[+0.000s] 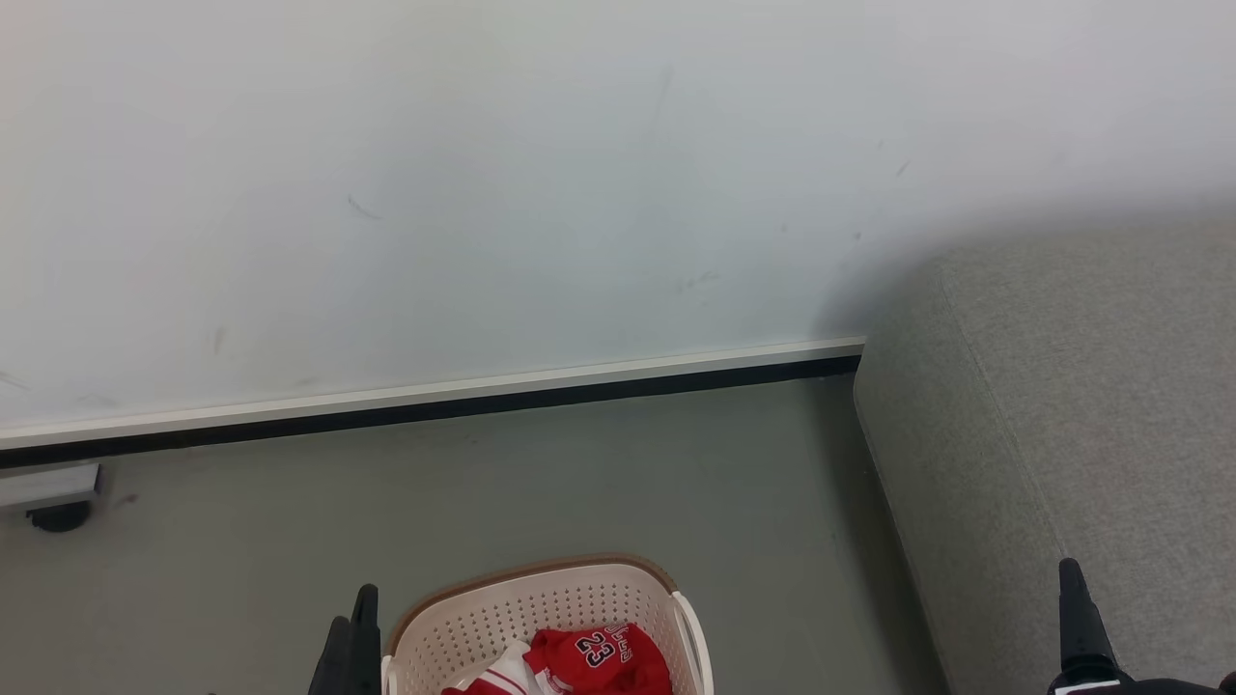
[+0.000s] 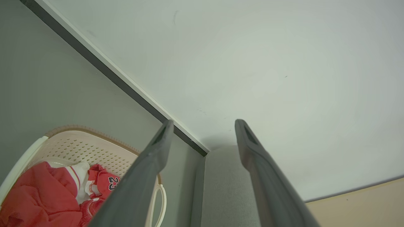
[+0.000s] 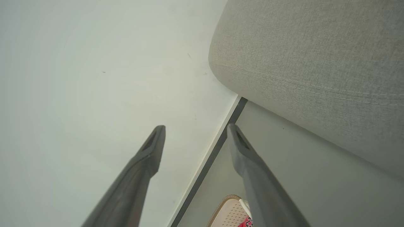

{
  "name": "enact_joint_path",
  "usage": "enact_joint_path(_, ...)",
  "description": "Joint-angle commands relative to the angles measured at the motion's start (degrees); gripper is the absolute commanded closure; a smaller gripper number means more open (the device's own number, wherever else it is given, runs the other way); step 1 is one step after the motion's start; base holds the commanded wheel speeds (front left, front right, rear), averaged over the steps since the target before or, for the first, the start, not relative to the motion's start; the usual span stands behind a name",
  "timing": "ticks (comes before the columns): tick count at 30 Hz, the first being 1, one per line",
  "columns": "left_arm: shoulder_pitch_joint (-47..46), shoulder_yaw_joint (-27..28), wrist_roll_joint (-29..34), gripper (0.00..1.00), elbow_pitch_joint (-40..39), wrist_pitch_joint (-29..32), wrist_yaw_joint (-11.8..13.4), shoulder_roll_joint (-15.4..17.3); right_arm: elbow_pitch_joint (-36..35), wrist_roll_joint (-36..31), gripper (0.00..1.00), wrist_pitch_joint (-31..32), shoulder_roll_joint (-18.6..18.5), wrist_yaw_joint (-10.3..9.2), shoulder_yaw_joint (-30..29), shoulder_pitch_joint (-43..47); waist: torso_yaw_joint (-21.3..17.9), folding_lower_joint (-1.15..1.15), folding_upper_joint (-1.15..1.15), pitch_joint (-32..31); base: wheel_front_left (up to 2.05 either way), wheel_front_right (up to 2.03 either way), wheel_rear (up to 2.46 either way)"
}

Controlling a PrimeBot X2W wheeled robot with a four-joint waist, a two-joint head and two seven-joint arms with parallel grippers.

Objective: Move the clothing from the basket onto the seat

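Head view: clothing [image 1: 603, 666] crumpled in basket [image 1: 502, 618], 23 tilted; left hand [image 2: 204, 123] and right hand [image 3: 195, 127] gape empty.

Domestic room, probably a living area. A grey upholstered seat [image 1: 1062, 405] is standing by a plain white wall [image 1: 483, 145] with skirting [image 1: 435, 394], and a laundry basket [image 1: 521, 608] holding clothing [image 1: 603, 661] is sitting on the smooth grey floor [image 1: 579, 483].
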Motion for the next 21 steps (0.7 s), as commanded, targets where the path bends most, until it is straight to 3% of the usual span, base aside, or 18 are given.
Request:
enact_joint_path(1,0.0,0.0,2.0,0.00,-1.3,-0.4,0.2,0.0,-0.9,-2.1,0.00,-0.6,-0.5,0.01,0.6,-1.1,0.0,0.00,0.00,0.0,0.00,0.00,0.00)
enact_joint_path(21,1.8,0.2,16.8,0.00,-5.4,-2.9,1.4,0.1,-2.6,-17.5,0.00,-5.5,-0.6,0.02,6.2,-1.5,-0.1,0.00,0.00,-0.7,0.00,0.00,0.00)
